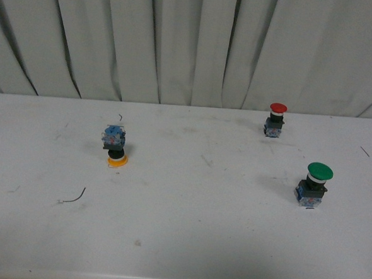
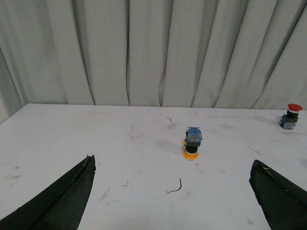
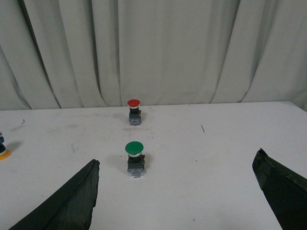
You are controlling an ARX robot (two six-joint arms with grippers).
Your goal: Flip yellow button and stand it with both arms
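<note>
Bench [image 1: 180, 240] bearing yellow button [image 1: 113, 145] upside down on its cap, left end effector [image 2: 171, 162] released, right end effector [image 3: 177, 158] released

A white table [image 1: 180, 240] with faint scuffs fills the lower part of the front view, and a pale pleated curtain [image 1: 192, 45] hangs behind its far edge. Seen from the table's middle, a red button [image 1: 275, 120] stands upright at about 1 o'clock, near the far edge, cap up on a dark collar and bluish base. A larger green button [image 1: 315, 183] stands upright at 3 o'clock, lying at 5 o'clock from the red one and well apart from it. A thin curved bit of wire [image 1: 74, 198] lies at 9 o'clock. A small brownish spot [image 1: 137, 242] marks the surface at 7 o'clock. A short dark streak [image 1: 364, 151] lies at 2 o'clock from the green button.
</note>
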